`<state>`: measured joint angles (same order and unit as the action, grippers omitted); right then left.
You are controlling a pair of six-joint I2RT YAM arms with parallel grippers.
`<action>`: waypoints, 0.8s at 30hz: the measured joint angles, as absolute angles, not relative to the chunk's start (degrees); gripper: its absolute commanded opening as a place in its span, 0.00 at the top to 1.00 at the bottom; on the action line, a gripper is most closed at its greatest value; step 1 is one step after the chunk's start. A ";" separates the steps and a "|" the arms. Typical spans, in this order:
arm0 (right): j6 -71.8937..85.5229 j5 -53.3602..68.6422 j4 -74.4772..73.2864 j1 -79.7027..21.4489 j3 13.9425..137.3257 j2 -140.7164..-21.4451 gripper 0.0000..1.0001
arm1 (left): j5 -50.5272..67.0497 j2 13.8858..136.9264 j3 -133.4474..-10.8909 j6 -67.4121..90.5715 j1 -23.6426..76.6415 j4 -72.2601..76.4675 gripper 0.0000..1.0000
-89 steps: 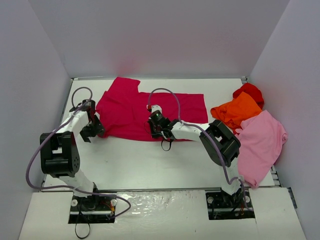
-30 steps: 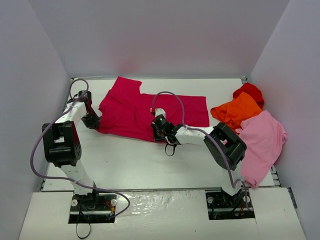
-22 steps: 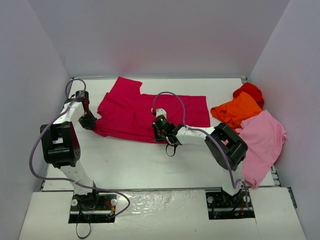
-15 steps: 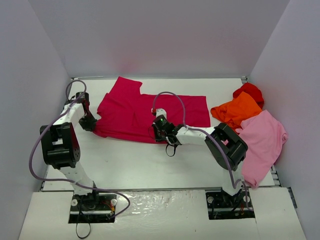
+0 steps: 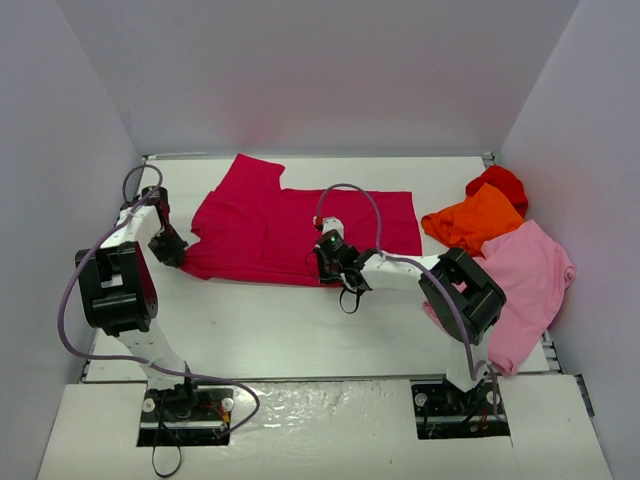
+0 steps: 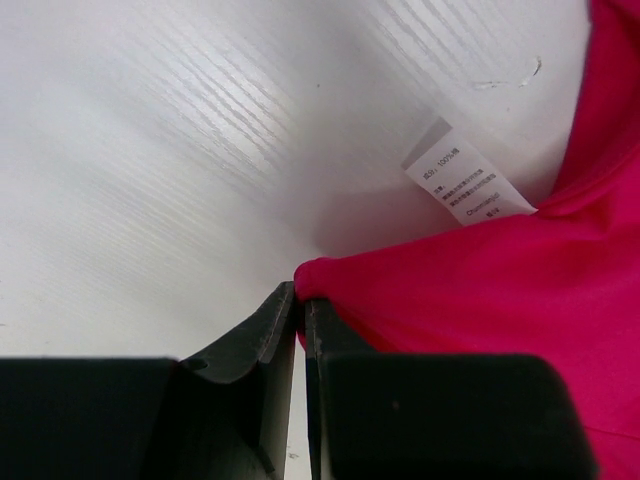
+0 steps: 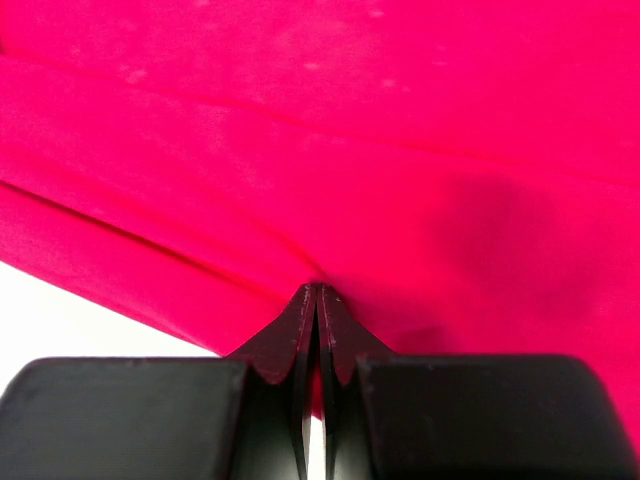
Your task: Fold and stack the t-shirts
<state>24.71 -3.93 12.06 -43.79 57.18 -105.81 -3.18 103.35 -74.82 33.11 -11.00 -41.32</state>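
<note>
The crimson-magenta t-shirt (image 5: 290, 222) lies spread across the back middle of the table, one sleeve pointing to the far wall. My left gripper (image 5: 176, 253) is shut on its near-left corner (image 6: 330, 275), beside a white care label (image 6: 466, 188). My right gripper (image 5: 325, 268) is shut on the shirt's near hem (image 7: 330, 260), and the cloth puckers at the fingertips. An orange t-shirt (image 5: 472, 224), a bright red one (image 5: 500, 184) and a light pink one (image 5: 520, 290) lie heaped at the right.
White walls close in the table on the left, back and right. The left arm's cable (image 5: 135, 185) loops beside the left wall. The pink shirt hangs over the table's right near edge (image 5: 549, 350).
Both grippers kept their hold on the crimson shirt. The left one slid left toward the wall and the right one moved slightly right, stretching the near hem flatter.
</note>
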 measured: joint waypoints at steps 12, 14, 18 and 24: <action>25.47 -1.22 11.47 -40.79 55.96 -104.54 1.00 | 2.10 103.35 -77.87 32.97 -12.80 -43.35 0.95; 25.48 -1.23 11.04 -40.60 55.97 -104.42 1.00 | 2.86 103.35 -77.85 32.99 -12.84 -43.37 0.94; 25.46 -1.25 9.63 -40.41 55.97 -103.85 0.88 | 3.52 103.00 -77.53 33.05 -12.84 -43.59 0.86; 25.49 -3.30 2.05 -38.93 55.22 -100.49 0.50 | -0.56 98.83 -77.34 32.94 -14.63 -44.65 0.44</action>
